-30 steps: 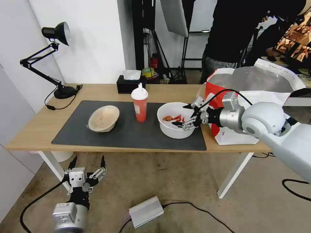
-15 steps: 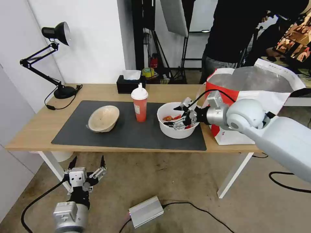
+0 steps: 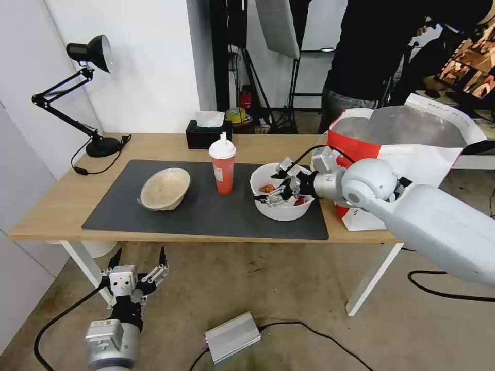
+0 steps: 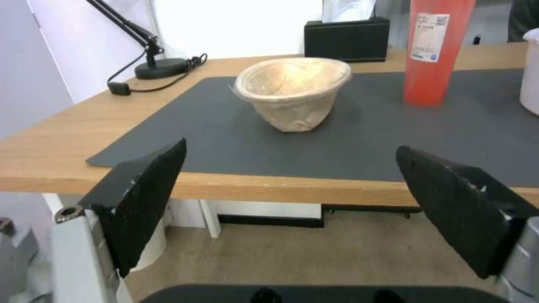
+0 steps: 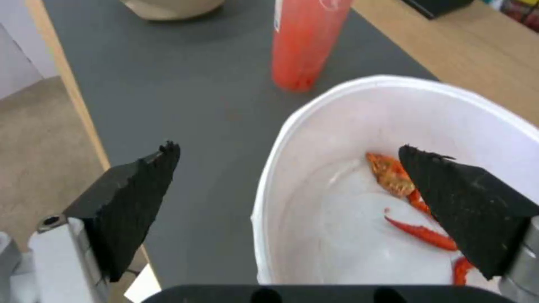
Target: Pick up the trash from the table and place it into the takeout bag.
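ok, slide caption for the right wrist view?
Open right end effector straddling the white bowl's rim, crayfish scraps inside.

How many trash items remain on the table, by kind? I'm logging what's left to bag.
Bowls: 2, the white round plastic bowl and the beige shallow bowl
Cups: 1, the red drink cup
Total: 3

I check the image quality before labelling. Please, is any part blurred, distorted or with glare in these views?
Head view: wide-angle bending at the edges; the takeout bag's foil lining shines. Left wrist view: the left gripper's fingers look soft, the beige bowl sharper. Right wrist view: the open right gripper's fingers are soft; the white bowl looks bright.
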Available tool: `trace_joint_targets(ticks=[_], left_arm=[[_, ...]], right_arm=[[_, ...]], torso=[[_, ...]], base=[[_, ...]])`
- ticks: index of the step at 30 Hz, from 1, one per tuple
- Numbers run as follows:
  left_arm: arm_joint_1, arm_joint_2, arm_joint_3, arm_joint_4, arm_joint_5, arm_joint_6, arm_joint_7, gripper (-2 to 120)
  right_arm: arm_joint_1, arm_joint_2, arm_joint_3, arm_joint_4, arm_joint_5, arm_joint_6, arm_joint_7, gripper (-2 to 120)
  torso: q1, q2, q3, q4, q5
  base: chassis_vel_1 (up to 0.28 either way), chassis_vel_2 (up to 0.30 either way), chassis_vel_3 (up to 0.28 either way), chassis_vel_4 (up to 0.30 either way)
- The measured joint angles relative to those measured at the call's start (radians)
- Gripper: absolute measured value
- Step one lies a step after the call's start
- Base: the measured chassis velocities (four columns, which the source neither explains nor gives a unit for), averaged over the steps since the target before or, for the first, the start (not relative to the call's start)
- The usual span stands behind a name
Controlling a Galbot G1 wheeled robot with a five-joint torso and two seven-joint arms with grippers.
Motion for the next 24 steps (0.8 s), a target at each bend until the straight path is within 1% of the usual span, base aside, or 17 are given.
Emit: trace_joint_targets(ticks=[14, 24], left_arm=[[-0.005, 0.002, -0.003, 0.007, -0.003, 0.001, -0.002, 100], [-0.006, 0.002, -0.004, 0.008, -0.004, 0.001, -0.003, 100]], right_arm=[[-0.024, 0.044, -0.001, -0.020, 0.018, -0.053, 0.073, 100], [-0.025, 0.060, -0.014, -0.036, 0.018, -0.064, 0.099, 100]], torso=[[0.000, 0.000, 0.000, 0.0000, 0.0001], [0.000, 0.000, 0.000, 0.0001, 0.0000]], base=[[0.000, 0.000, 0.000, 0.000], [0.000, 0.000, 0.000, 0.000]])
